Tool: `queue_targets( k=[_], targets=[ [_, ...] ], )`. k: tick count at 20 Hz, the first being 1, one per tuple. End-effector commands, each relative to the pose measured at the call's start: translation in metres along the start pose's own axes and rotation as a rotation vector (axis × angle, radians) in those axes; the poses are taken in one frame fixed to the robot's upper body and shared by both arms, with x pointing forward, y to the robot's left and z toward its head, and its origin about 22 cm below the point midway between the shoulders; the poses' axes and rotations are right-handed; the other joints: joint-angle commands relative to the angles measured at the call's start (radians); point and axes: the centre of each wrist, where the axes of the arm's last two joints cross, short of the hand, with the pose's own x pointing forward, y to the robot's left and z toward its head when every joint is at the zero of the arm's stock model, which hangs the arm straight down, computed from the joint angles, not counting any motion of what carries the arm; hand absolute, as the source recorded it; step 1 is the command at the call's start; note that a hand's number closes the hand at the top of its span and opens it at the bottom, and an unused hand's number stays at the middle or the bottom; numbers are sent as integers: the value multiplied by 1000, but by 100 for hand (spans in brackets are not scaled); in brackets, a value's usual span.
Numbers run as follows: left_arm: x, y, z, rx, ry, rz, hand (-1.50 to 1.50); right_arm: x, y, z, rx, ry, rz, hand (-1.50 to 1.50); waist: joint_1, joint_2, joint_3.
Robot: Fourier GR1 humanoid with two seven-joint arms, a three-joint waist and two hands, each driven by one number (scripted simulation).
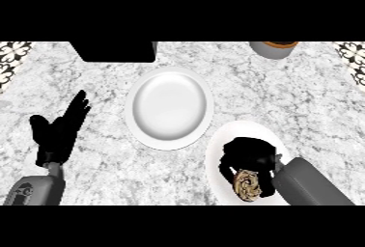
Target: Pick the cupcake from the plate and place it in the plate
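A cupcake point(248, 185) with a brown swirled top lies on the near white plate point(235, 132) at the lower right. My right hand point(246, 154) sits over that plate, fingers curled down around the cupcake's far side, hiding most of it. A second white plate point(170, 107) stands bare in the middle of the counter, up and to the left of the first. My left hand point(61, 130) rests open at the left, fingers straight and pointing away, apart from both plates.
A black box-like object point(114, 50) stands at the counter's far edge, behind the middle plate. A grey cup or pot point(274, 48) with a brown inside sits at the far right. Patterned tiles show at both upper corners.
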Motion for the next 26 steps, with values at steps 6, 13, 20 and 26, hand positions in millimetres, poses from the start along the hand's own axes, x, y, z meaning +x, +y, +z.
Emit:
queue_targets(
  k=[6, 13, 20, 26],
  targets=[
    [4, -5, -4, -24, -9, -7, 0, 136, -17, -112, -342, 81, 59, 150, 31, 1, 13],
    [5, -10, -6, -19, 7, -3, 0, 189, -45, -101, -873, 152, 108, 150, 29, -3, 15],
    [-3, -8, 1, -38, -10, -6, 0, 203, -64, -116, -1059, 369, 0, 150, 48, 13, 13],
    [23, -8, -20, -23, -1, -8, 0, 187, -88, -132, -1129, 448, -104, 150, 24, 17, 14]
  ],
)
